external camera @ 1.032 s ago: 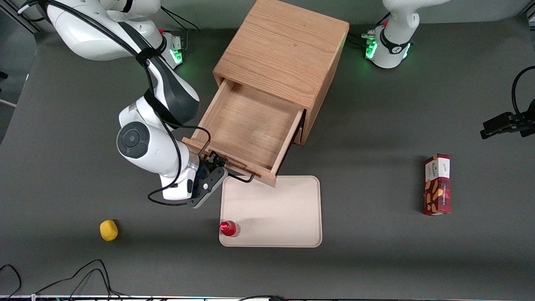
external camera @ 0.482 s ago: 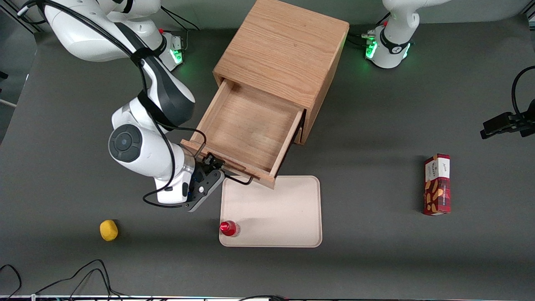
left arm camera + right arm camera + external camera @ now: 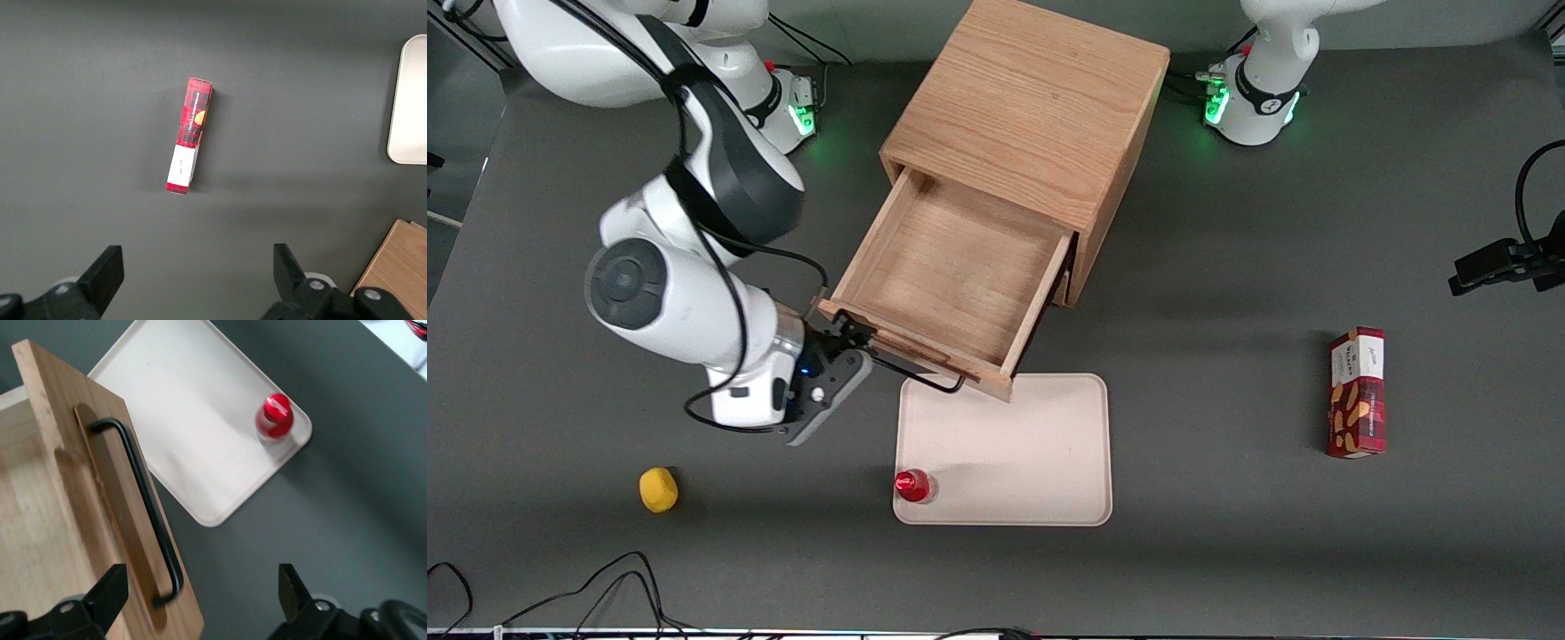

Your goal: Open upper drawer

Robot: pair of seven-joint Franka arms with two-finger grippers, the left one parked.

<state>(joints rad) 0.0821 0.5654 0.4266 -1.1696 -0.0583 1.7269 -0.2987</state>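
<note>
Pincer [image 3: 852, 340] fingers are seen spread wide with nothing held, just off the working arm's end of the black handle [image 3: 911, 365], whose long bar runs along the front of the upper drawer [image 3: 951, 283], which is pulled far out of the cabinet [image 3: 1032, 98], above the tray [image 3: 1040, 462].

evenly lit from overhead, soft shadows beside cabinet [image 3: 1032, 116] and snack box [image 3: 1357, 392]; gripper [image 3: 852, 340] near drawer front, sharp, slightly motion-smeared arm.
</note>
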